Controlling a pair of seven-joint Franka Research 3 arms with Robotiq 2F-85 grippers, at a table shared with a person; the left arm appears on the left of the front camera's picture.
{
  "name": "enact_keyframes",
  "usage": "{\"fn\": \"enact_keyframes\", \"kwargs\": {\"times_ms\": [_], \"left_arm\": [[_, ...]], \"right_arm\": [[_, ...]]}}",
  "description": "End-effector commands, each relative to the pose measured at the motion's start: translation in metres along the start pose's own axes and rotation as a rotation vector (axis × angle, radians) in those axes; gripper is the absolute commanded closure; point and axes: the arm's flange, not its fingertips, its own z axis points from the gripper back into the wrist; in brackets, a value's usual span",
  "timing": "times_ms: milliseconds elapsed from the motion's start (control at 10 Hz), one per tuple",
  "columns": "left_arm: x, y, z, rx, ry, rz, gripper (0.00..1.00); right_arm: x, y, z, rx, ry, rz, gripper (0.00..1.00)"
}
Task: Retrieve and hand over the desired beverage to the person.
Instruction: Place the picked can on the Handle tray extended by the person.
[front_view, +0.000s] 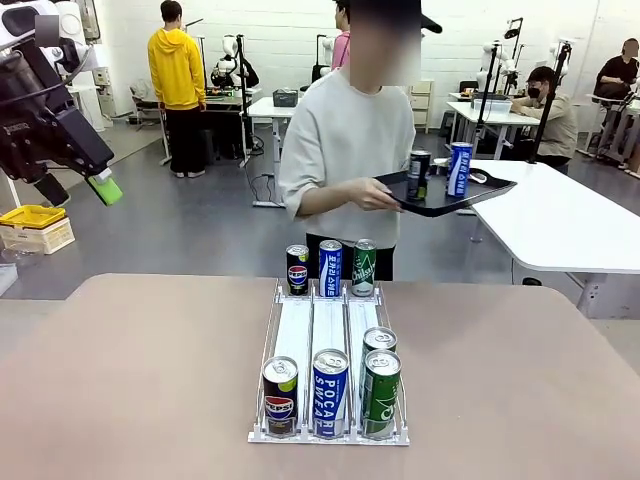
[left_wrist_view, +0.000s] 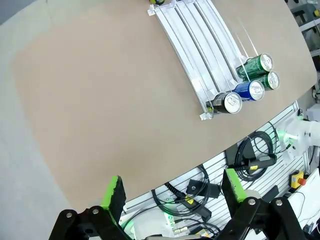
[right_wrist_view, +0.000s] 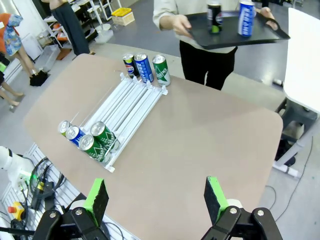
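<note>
We see the person (front_view: 343, 150) at the table's (front_view: 140, 380) far edge holding a tray (front_view: 440, 195) with two cans (one black, one blue). More cans stand in the rack (front_view: 328, 335). Our left gripper (left_wrist_view: 172, 192) and right gripper (right_wrist_view: 156, 197) hang high, both released, holding nothing.

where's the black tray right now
In the front view the black tray is held by the person beyond the table's far edge, right of centre, carrying two cans.
</note>
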Motion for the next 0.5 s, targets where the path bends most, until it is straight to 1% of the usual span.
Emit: {"fn": "enact_keyframes", "kwargs": {"times_ms": [0,200,300,400], "left_arm": [[0.002,0.001,0.001,0.001,-0.001,-0.017,0.0],[0.0,0.0,0.0,0.0,0.0,0.0,0.0],[-0.008,0.006,0.016,-0.099,-0.021,-0.241,0.0],[-0.013,0.021,0.04,-0.216,-0.07,-0.339,0.0]], "right_arm": [[0.0,0.0,-0.001,0.021,-0.007,0.006,0.0],[0.0,0.0,-0.001,0.021,-0.007,0.006,0.0],[0.0,0.0,-0.001,0.021,-0.007,0.006,0.0],[0.0,0.0,-0.001,0.021,-0.007,0.006,0.0]]}}
